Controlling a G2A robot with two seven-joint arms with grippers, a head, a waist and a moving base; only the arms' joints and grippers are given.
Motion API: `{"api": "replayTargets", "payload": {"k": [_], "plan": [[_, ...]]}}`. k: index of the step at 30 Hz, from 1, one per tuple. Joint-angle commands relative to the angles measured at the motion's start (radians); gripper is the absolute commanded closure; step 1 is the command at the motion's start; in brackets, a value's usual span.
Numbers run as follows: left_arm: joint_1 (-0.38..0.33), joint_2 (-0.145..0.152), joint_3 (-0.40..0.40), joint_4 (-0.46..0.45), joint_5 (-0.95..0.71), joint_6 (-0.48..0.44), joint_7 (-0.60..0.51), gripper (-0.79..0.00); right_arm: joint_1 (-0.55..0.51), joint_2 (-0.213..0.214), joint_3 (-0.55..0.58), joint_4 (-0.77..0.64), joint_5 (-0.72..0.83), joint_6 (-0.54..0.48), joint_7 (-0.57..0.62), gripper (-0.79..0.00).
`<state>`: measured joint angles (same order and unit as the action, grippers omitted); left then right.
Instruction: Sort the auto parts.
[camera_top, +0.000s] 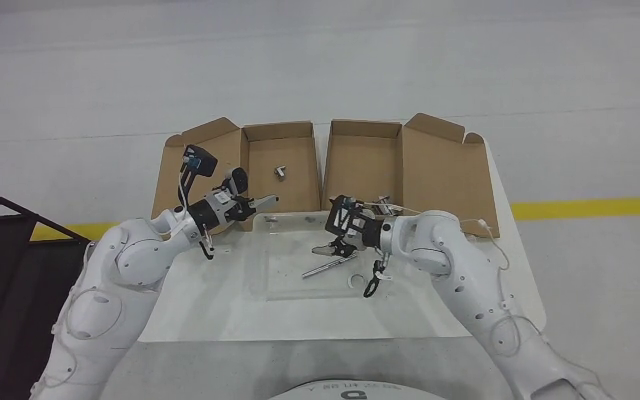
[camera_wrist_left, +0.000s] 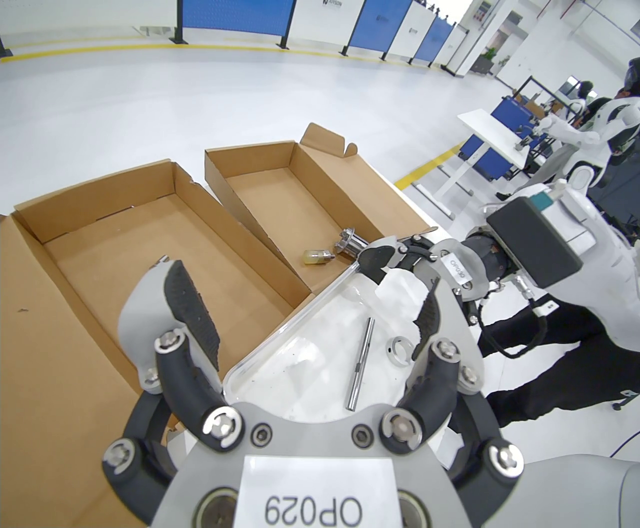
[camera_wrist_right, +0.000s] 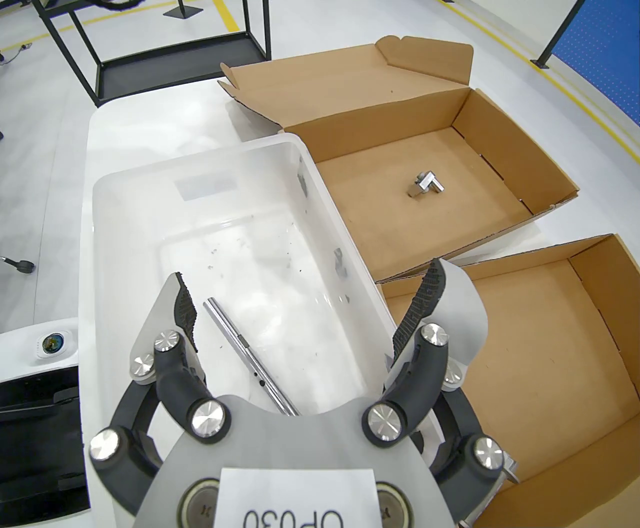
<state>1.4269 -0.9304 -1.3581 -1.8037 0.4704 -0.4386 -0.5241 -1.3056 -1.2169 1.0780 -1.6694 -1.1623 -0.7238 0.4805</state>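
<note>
Left gripper (camera_wrist_left: 300, 281): left of centre in the top view, over the spot where the left box meets the tray. Its jaws are spread wide with nothing between them.
Left box (camera_top: 300, 150): open cardboard with the flaps folded out, in the upper middle of the top view and just left of centre. It sits right beside its twin.
Bracket (camera_wrist_right: 427, 184): a small angled metal piece, lying alone on the floor of the left box toward its far side.
Tray (camera_wrist_right: 200, 162): a clear plastic bin in the middle of the top view, its far rim up against the near edges of both boxes.
Rod (camera_top: 328, 266): a slim steel shaft lying flat and at a slant on the tray floor, near the centre of the frame.
Ring (camera_wrist_left: 391, 351): a small metal collar flat on the tray floor, just right of the rod and apart from it.
Right gripper (camera_wrist_right: 310, 272): just right of centre in the top view, above the tray's far right part. Its jaws are wide apart and it grips nothing; the rod lies below it.
Right box (camera_top: 365, 160): open cardboard, upper middle of the frame and right of centre.
Flanged part (camera_wrist_left: 350, 245): a shiny metal piece on the right box's floor by its near edge, close to the right gripper.
Capped part (camera_wrist_left: 315, 256): small and yellowish, lying just beside the flanged part.
Table (camera_top: 180, 300): a white top that carries the boxes and the tray.
</note>
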Motion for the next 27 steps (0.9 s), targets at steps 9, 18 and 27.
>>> {"api": "replayTargets", "payload": {"k": [9,18,27], "plan": [[0.000,0.000,0.000,0.000,0.000,0.000,0.000,-0.785,0.061,-0.006,-0.091,0.079,0.033,-0.063,0.165,-0.785],[0.000,0.000,0.000,0.000,0.000,0.000,0.000,-0.785,0.098,-0.013,-0.176,0.106,0.067,-0.058,0.290,-0.785],[0.000,0.000,0.000,0.000,0.000,0.000,0.000,-0.785,0.102,-0.006,-0.228,0.100,0.023,-0.044,0.387,-0.727]]}}
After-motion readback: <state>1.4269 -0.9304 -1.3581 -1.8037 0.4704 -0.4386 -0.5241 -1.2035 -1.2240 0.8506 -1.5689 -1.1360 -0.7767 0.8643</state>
